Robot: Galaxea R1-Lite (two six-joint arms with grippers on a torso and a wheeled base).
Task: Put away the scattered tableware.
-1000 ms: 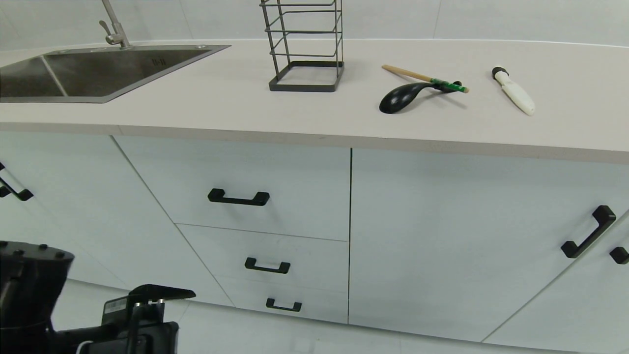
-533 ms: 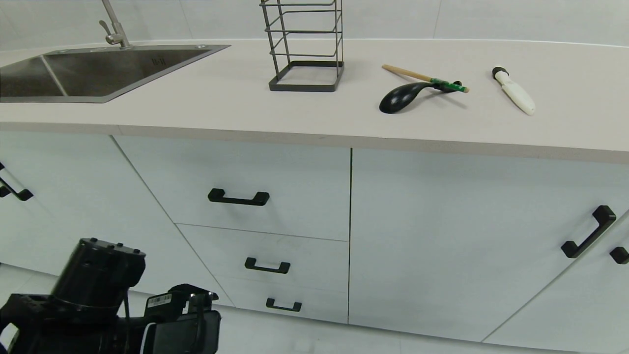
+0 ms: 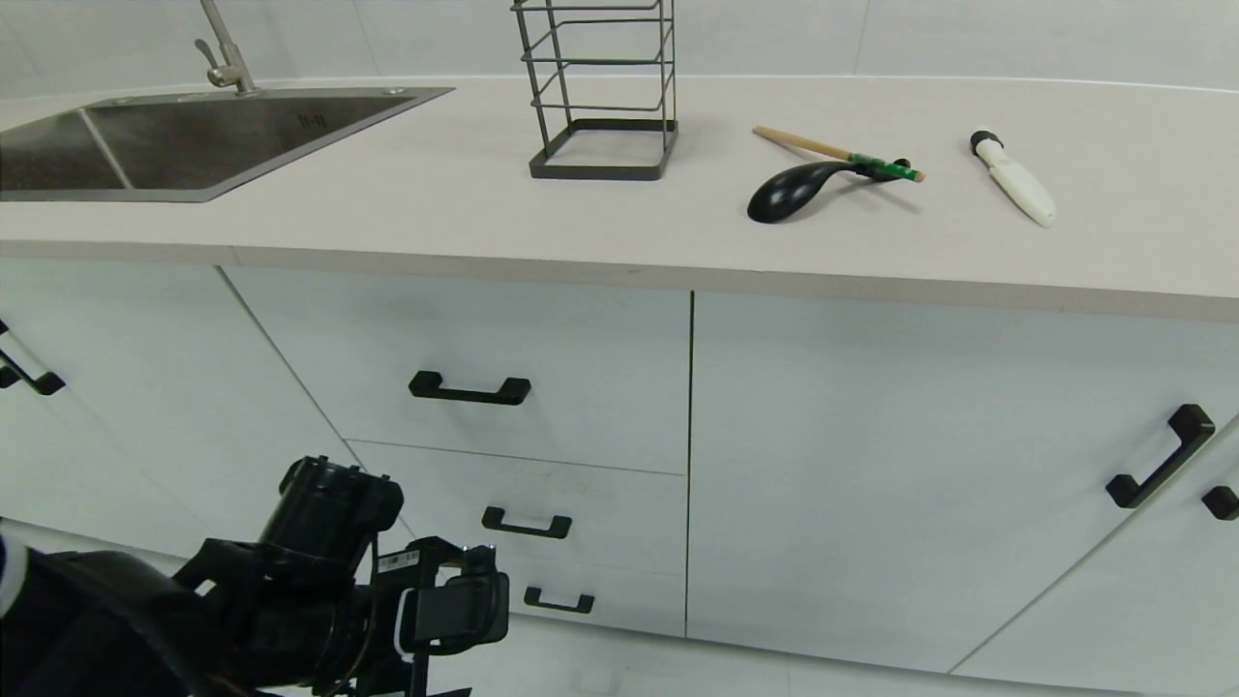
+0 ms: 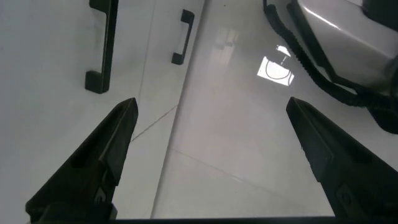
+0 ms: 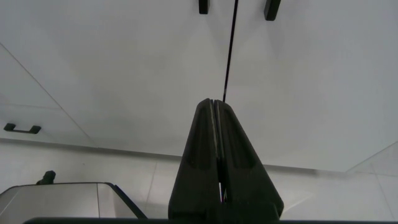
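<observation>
Left gripper (image 4: 211,102) fingers apart, right gripper (image 5: 216,102) fingers together, both before cabinets (image 3: 871,436); spoon (image 3: 789,191), chopsticks (image 3: 832,152), knife (image 3: 1012,179) on counter (image 3: 387,213).

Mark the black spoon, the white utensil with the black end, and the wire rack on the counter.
black spoon (image 3: 782,197): head view, on its bowl.
white utensil (image 3: 1018,184): head view, middle of its white body.
wire rack (image 3: 595,173): head view, front bar of its base.

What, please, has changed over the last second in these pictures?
The left arm swung from the lower left corner up and rightward toward the white drawers; its open pincer grasped nothing. The black spoon, wooden chopsticks, white knife and black wire rack stayed put on the countertop.
</observation>
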